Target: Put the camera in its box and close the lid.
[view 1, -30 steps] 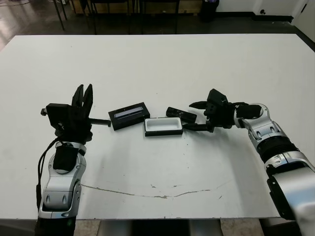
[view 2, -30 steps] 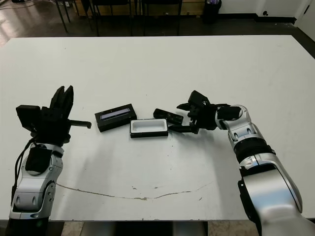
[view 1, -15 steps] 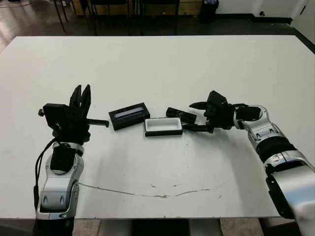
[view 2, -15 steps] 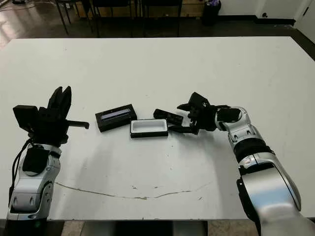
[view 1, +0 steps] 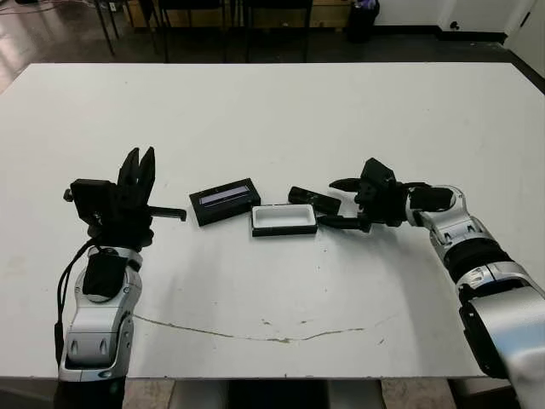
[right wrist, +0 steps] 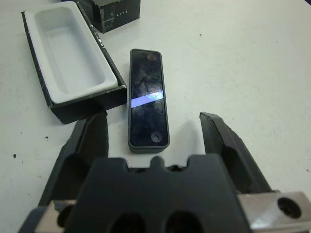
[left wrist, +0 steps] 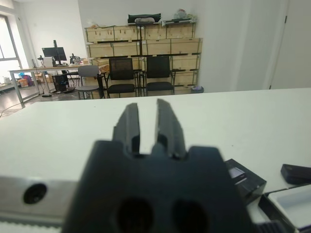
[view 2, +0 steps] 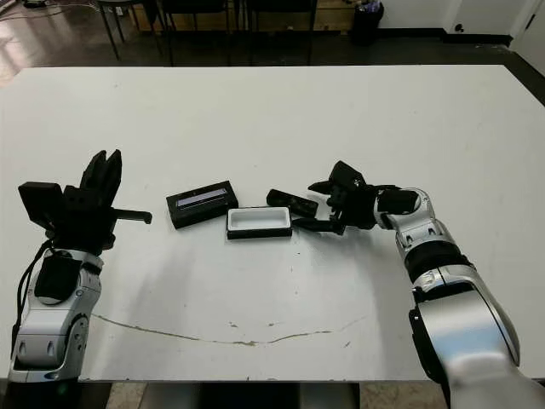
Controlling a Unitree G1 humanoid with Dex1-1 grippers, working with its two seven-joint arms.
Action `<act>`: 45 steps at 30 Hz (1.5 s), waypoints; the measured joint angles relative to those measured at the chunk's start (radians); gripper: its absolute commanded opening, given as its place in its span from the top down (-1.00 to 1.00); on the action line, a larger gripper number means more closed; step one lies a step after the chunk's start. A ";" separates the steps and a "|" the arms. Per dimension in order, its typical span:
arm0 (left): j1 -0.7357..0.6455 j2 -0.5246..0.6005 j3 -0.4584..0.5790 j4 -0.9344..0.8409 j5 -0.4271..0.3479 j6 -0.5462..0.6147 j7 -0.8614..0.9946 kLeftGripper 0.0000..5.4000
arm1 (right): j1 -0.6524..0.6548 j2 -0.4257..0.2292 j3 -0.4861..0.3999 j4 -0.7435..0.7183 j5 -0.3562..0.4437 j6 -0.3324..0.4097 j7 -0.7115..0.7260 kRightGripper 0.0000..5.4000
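Observation:
The camera (right wrist: 147,104), a slim glossy black bar, lies flat on the table just right of the box (view 1: 283,232), a shallow white-lined tray with nothing in it. My right gripper (view 1: 341,203) is open, one finger on each side of the camera's near end, not touching it. The lid (view 1: 223,200), black with a pale stripe, lies just left of the box. My left gripper (view 1: 139,162) is raised at the table's left, well away from the lid, fingers pointing forward and nearly together with nothing between them.
The white table (view 1: 272,119) stretches wide behind and in front of the three pieces. A thin dark crack line (view 1: 255,332) runs along its near part. Chairs, desks and shelves of crates (left wrist: 141,48) stand beyond the far edge.
The whole picture has shifted down a little. My left arm has drifted slightly to the left. The right gripper, camera, box and lid have stayed put.

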 measured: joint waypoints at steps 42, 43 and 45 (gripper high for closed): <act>0.012 0.017 0.005 -0.021 -0.001 0.014 -0.007 1.00 | -0.030 -0.058 -0.014 0.046 -0.017 0.046 0.052 -0.21; 0.012 0.017 0.005 -0.021 -0.001 0.014 -0.007 1.00 | -0.029 -0.054 -0.019 0.046 -0.014 0.056 0.053 -0.21; 0.012 0.017 0.006 -0.021 -0.001 0.014 -0.007 1.00 | -0.021 -0.044 -0.030 0.045 -0.003 0.060 0.053 -0.21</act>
